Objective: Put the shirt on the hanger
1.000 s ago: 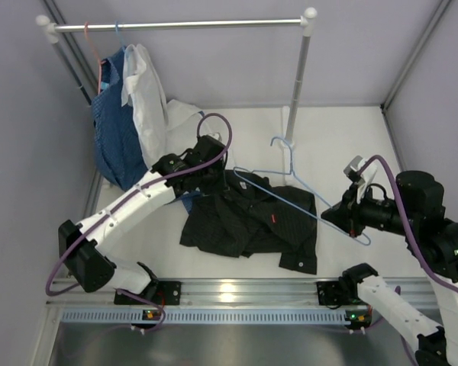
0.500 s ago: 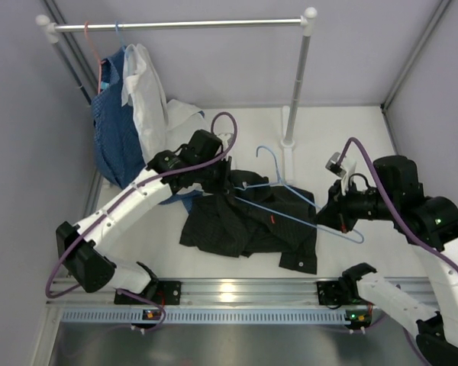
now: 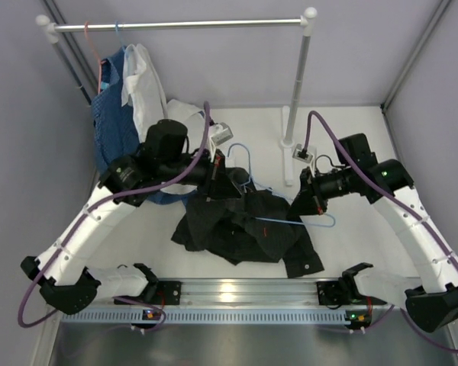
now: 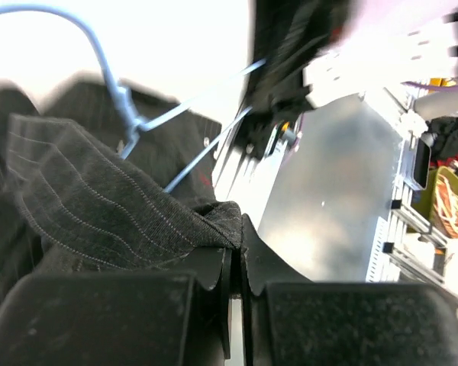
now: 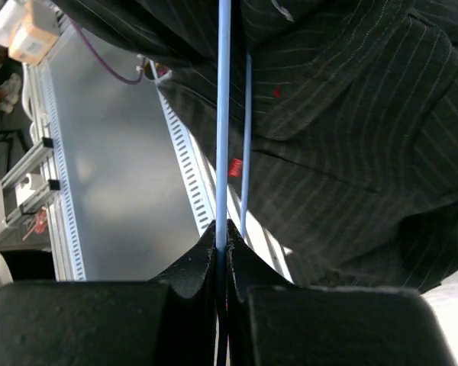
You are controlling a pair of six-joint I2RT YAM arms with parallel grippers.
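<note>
White table [image 3: 359,252]: we see black shirt [image 3: 240,232] bunched in middle, one edge held up. Our left gripper [image 3: 214,179] pinched tight on shirt cloth. Our right gripper [image 3: 300,204] squeezed on blue hanger [image 3: 278,221] wire. Hanger lies across shirt, hook toward back.

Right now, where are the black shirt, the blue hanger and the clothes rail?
black shirt [image 3: 230,232], top view, crumpled middle of the fabric.
light-blue wire hanger [image 5: 223,114], right wrist view, its straight wire.
clothes rail [image 3: 183,24], top view, horizontal bar.
</note>
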